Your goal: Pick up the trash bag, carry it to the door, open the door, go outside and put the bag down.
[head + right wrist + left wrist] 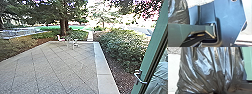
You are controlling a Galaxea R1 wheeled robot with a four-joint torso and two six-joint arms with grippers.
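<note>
A dark, shiny trash bag (209, 70) looms large in the left wrist view, its plastic drawn into tight folds where my left gripper (218, 93) is shut on it. Part of the same bag (177, 13) appears in the right wrist view, beside the robot's body. In the head view, the green-framed door (153, 47) stands at the right with a metal handle (139, 77). How the right gripper stands cannot be told.
Paved patio (55, 67) lies ahead, with a pale border strip (102, 65) along its right. Bushes (122, 47) grow beyond that strip. White outdoor furniture (72, 43) stands at the far edge, near a tree trunk (63, 27).
</note>
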